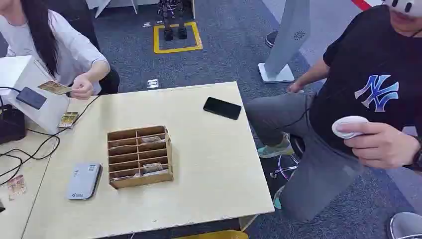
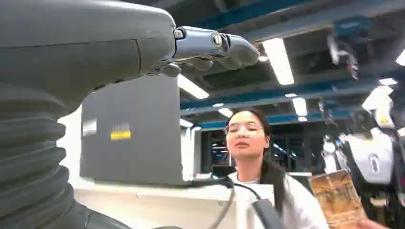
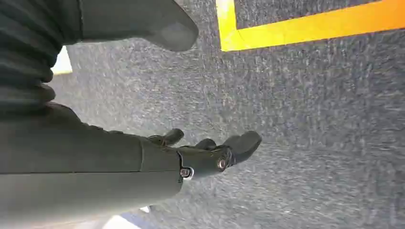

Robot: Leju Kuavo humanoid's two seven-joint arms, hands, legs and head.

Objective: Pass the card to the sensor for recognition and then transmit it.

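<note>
- The card is sitting in a person's hand at the far left of the table, being held up just beside the white sensor stand with its dark reader pad; neither robot hand is touching it.
- In the left wrist view the same card is showing beyond the left hand, well apart from the fingertips and on the far side of the stand from the palm.
- The left hand is holding nothing; its fingers are reaching forward, lightly bent and lying close together, not pinching.
- The right hand is hanging over grey carpet, fingers loosely apart and gripping nothing.
- Judging by its look, the card is thin, flat, light and fairly stiff, with a printed and probably smooth face, so it is likely to be slipping under a loose grip and bowing under a hard one.
- The best hold seems to be a pinch across a short edge, thumb on one face and fingers on the other, leaving most of the card free for presenting flat to the reader pad.
- Since the person is gripping one end, the free end nearer the left hand looks like the place to be taking it.
- More cards are sitting in the wooden divider box, standing in narrow slots where only their edges are offering a hold.
</note>
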